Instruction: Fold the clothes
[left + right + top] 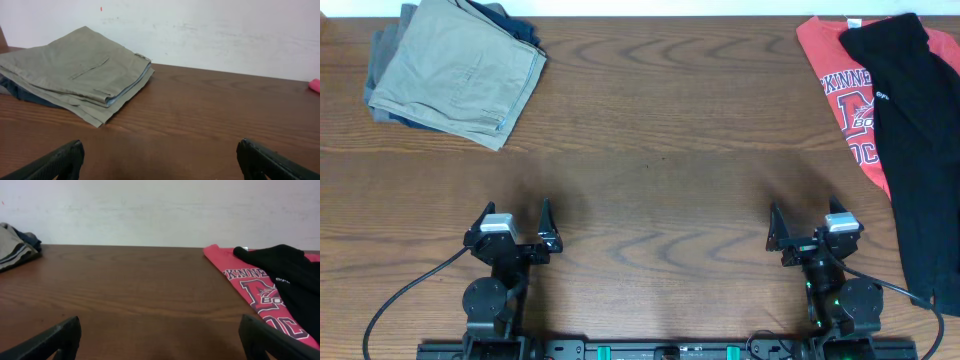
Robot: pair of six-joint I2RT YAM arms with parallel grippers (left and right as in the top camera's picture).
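Folded tan khaki trousers (460,70) lie on top of a stack at the far left, with navy and grey garments (510,20) under them. The stack also shows in the left wrist view (75,70). A red white-printed T-shirt (840,85) lies at the far right, partly under black trousers (920,130); both show in the right wrist view, the shirt (245,280) and the trousers (285,265). My left gripper (512,222) is open and empty near the front edge. My right gripper (802,222) is open and empty near the front edge.
The brown wooden table (650,150) runs between the two piles. A white wall (225,30) stands behind its far edge. Black cables (400,300) trail from the arm bases at the front.
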